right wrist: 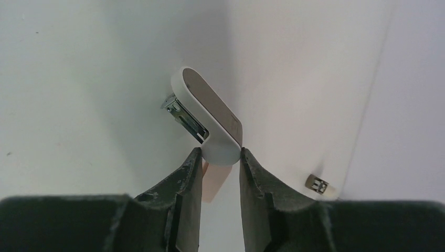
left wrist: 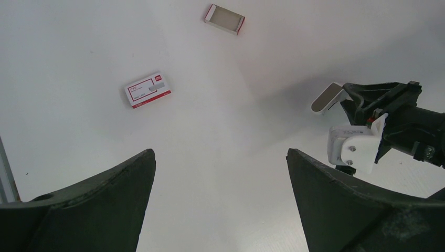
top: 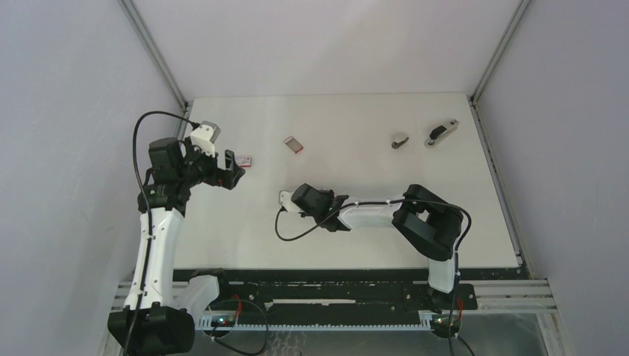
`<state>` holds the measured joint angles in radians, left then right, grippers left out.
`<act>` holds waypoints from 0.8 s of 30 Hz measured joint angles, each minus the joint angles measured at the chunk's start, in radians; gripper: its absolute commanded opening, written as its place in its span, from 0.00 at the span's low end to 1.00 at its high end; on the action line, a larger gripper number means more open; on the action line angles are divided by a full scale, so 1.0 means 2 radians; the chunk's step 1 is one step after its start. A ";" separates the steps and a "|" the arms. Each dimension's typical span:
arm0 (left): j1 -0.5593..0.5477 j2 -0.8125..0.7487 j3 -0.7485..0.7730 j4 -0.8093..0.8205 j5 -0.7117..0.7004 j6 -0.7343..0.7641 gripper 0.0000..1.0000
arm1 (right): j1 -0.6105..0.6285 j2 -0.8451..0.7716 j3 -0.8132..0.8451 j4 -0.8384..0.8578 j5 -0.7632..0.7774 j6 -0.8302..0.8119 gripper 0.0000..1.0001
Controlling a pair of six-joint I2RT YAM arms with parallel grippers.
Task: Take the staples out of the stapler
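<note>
My right gripper (right wrist: pixel 220 155) is shut on the rounded rear end of the white stapler (right wrist: pixel 210 113), held a little above the table near its middle. The stapler's metal magazine (right wrist: pixel 182 115) sticks out under the white top; the staples are hidden. From above, the stapler is hidden under the right gripper (top: pixel 295 199). My left gripper (left wrist: pixel 220 157) hangs open and empty over the left part of the table, well left of the stapler (left wrist: pixel 328 98). Seen from above, the left gripper (top: pixel 234 172) points right.
Two small red-and-white boxes lie on the table, one (left wrist: pixel 148 90) near my left gripper, another (left wrist: pixel 224 18) farther back. Two small grey objects (top: pixel 400 141) (top: pixel 440 133) lie at the back right. A small beige-and-metal piece (right wrist: pixel 317 185) sits by the table's edge.
</note>
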<state>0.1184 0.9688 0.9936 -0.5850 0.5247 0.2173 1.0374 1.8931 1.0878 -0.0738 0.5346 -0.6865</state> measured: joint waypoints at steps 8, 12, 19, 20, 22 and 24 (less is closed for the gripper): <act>0.000 0.000 0.000 0.000 0.000 0.000 0.99 | -0.019 -0.003 0.026 -0.064 -0.051 0.050 0.26; 0.000 0.000 0.000 0.000 0.000 0.000 0.99 | -0.034 -0.005 0.052 -0.117 -0.098 0.076 0.34; 0.000 0.000 0.000 0.000 0.000 0.000 0.99 | -0.044 -0.003 0.101 -0.177 -0.145 0.102 0.54; 0.000 0.000 0.000 0.000 0.000 0.000 0.99 | -0.044 -0.002 0.101 -0.180 -0.147 0.102 0.56; 0.000 0.000 0.000 0.000 0.000 0.000 0.99 | -0.044 0.001 0.101 -0.189 -0.151 0.103 0.59; 0.000 0.000 0.000 0.000 0.000 0.000 0.99 | -0.044 0.003 0.101 -0.196 -0.154 0.105 0.61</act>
<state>0.1184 0.9688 0.9936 -0.5850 0.5247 0.2173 0.9497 1.8988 1.2896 -0.4660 0.2268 -0.4770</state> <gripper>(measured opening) 0.993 0.578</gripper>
